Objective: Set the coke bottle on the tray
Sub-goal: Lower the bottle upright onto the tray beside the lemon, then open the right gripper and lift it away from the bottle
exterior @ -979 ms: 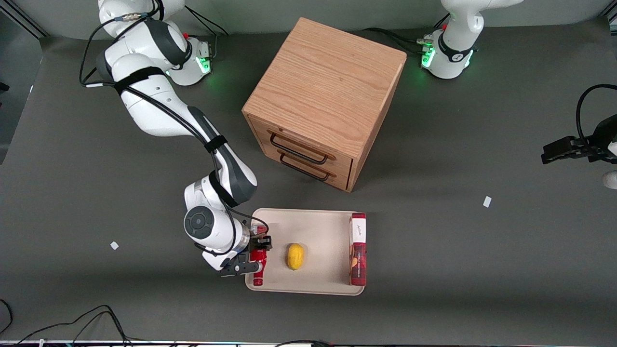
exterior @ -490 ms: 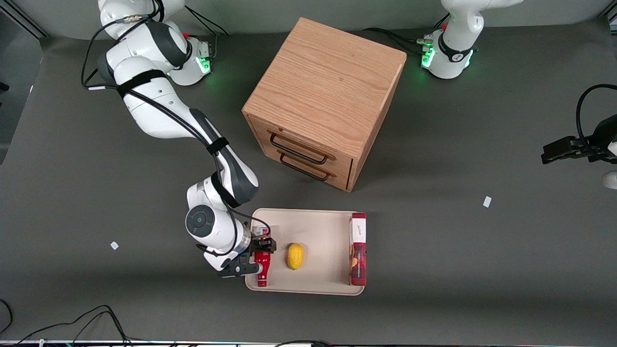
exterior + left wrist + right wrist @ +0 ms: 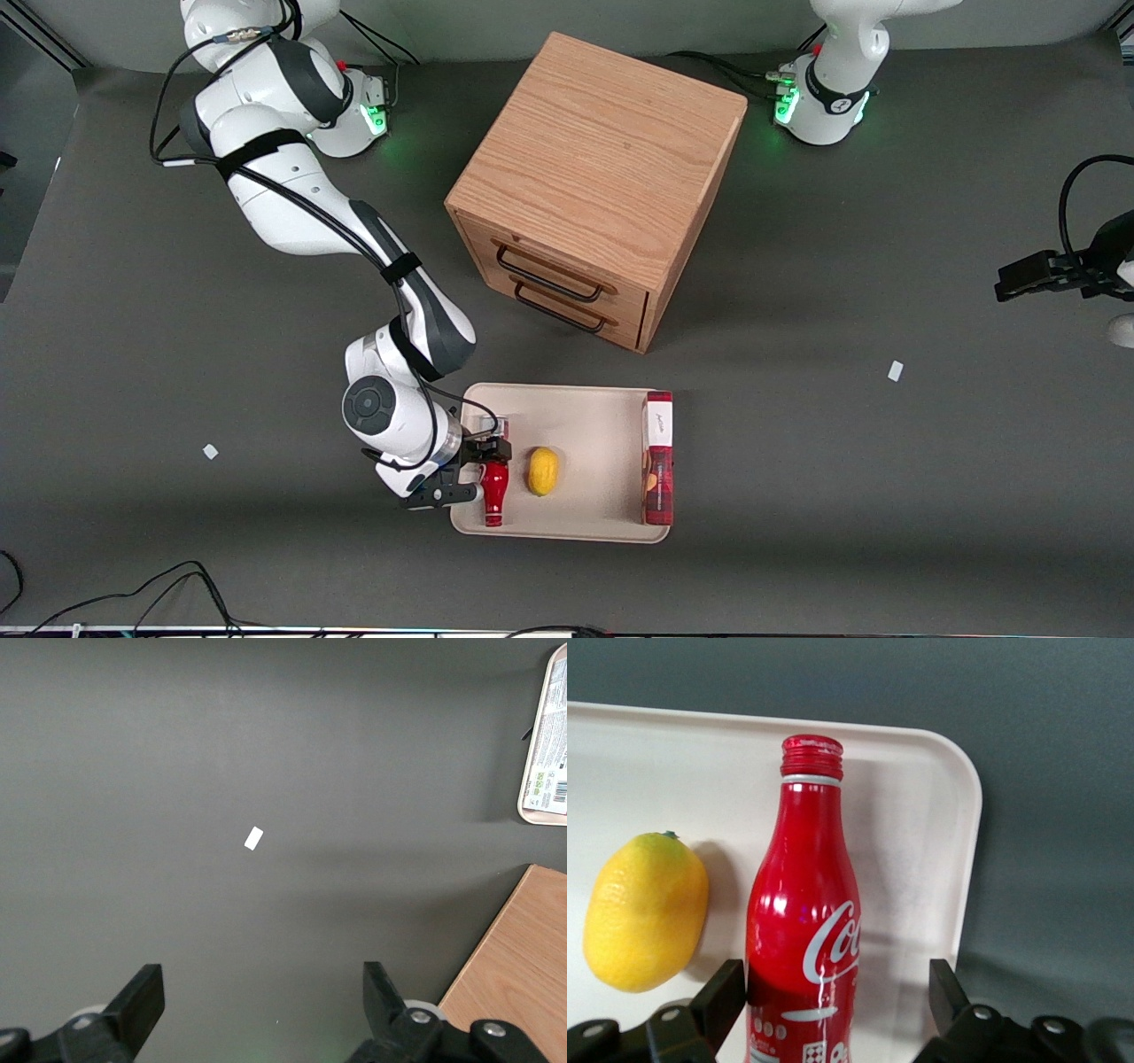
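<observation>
The coke bottle (image 3: 493, 496) (image 3: 802, 904) lies flat on the beige tray (image 3: 585, 416) (image 3: 921, 815), near the tray's edge at the working arm's end. Its red cap points toward the front camera. Just beside it on the tray lies a lemon (image 3: 543, 470) (image 3: 645, 908). My right gripper (image 3: 474, 470) (image 3: 833, 979) is low over the tray and straddles the bottle's lower body. It is open: one finger (image 3: 726, 992) rests against the bottle on the lemon's side, the other finger (image 3: 943, 988) stands well clear of it. The bottle's base shows just past the gripper.
A long red box with a white end (image 3: 657, 461) lies along the tray's edge toward the parked arm. A wooden two-drawer cabinet (image 3: 594, 177) stands farther from the front camera than the tray. Small white scraps (image 3: 896, 370) (image 3: 210, 451) lie on the dark table.
The gripper and the bottle have shifted sideways from the tray's rim toward the lemon, so the bottle now lies farther in on the tray.
</observation>
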Available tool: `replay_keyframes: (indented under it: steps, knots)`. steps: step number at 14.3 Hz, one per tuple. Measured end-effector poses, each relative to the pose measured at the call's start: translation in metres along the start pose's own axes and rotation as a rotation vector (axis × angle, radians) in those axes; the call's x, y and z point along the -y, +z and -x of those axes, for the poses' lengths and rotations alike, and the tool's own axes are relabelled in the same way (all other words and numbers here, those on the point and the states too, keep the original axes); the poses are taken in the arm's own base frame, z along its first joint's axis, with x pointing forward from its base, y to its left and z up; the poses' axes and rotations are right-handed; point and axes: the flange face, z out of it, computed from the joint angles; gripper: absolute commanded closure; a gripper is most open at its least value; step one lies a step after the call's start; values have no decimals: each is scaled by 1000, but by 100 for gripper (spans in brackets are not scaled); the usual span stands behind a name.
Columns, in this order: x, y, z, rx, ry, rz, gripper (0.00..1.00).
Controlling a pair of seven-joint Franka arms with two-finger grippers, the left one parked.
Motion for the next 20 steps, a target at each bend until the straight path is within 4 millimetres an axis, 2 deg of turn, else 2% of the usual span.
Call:
replay_keyframes:
  steps: [7, 10, 12, 15, 17, 20]
  knots:
    - [0, -2, -1, -9, 1, -3, 0]
    - [1, -17, -7, -35, 1, -9, 0]
    - [-2, -43, -15, -63, 7, -12, 0]
    - [-34, -90, -19, -77, 26, 7, 0]
    - [-63, -126, -12, -62, 28, 33, 0]
    - [-112, -194, 16, 7, 25, 73, 0]
